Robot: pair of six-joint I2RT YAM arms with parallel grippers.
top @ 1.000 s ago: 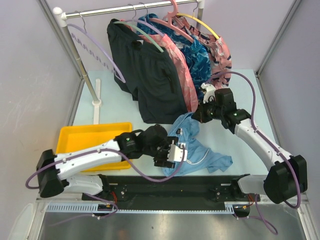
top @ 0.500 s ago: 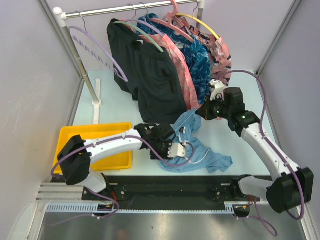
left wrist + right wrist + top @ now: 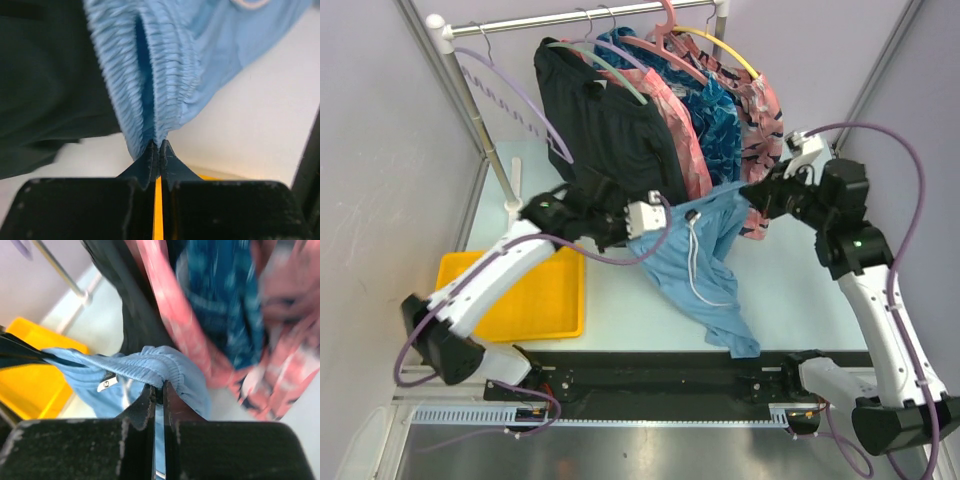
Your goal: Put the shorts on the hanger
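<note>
Both arms are raised over the table [image 3: 800, 290], with the shorts [image 3: 705, 255] stretched between them.

Left gripper [image 3: 638, 218]: fingers pressed together, pinching the gathered waistband at its left end. In the left wrist view the gripper [image 3: 158, 150] has its tips meeting on a fold of ribbed blue elastic, and the shorts [image 3: 170, 65] hang away from it.

Right gripper [image 3: 752, 195]: jaws closed on the waistband's other end. In the right wrist view the gripper [image 3: 159, 390] bites the elastic waistband of the shorts [image 3: 145, 365]. A small white label [image 3: 106, 384] shows just beside the grip.

Shorts: light blue, held up by the waistband, which slopes up from the left gripper to the right one. The legs droop down and toward the near edge. The lowest corner reaches the black base strip [image 3: 650, 360]; contact there cannot be told. The white drawstring [image 3: 692, 262] dangles down the front.

Hanger [image 3: 535, 112]: pale lavender, hooked on the rail [image 3: 580, 18] at its far left, bare, well apart from the shorts.

Also on the rail are black shorts [image 3: 610, 140] on a green hanger, then pink and dark blue patterned garments to their right. The blue waistband sits just in front of the black shorts' lower hem.

A yellow tray [image 3: 535, 300] lies on the table under the left arm.
</note>
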